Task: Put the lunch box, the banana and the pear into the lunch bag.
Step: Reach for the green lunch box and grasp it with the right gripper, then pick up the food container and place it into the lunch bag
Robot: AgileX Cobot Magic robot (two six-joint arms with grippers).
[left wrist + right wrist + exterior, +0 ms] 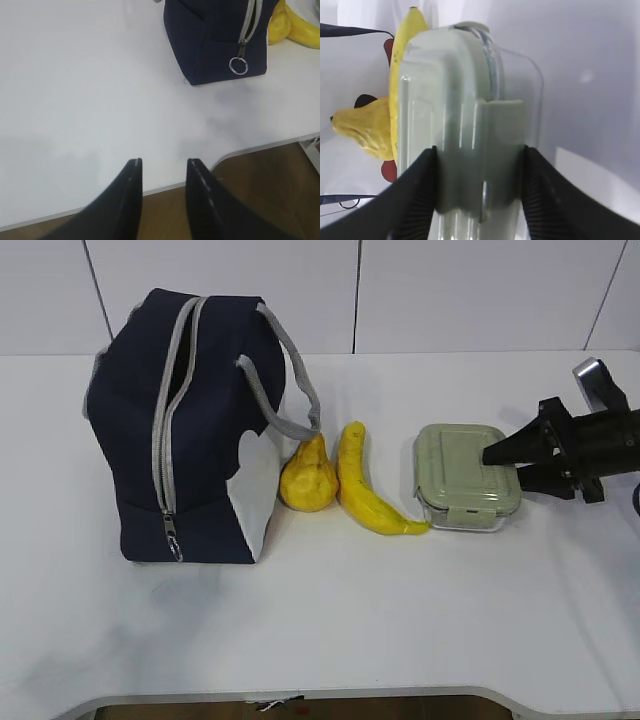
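The lunch box [462, 475], clear glass with a sage-green lid, rests on the white table at the right. My right gripper [503, 465] reaches in from the right. In the right wrist view its jaws [480, 150] press both sides of the lid's snap tab on the lunch box [465, 90]. The banana [362, 490] lies left of the box, and the pear [308, 480] stands beside it against the lunch bag [200, 420]. The navy bag stands upright, its zipper pull low. My left gripper [164, 161] is open and empty over the table's front edge, near the bag [210, 45].
The bag's ring pull [238, 65] hangs at its lower front corner. The table's front edge [250, 147] curves below my left gripper, with brown floor beyond. A white wall stands behind the table [330, 620].
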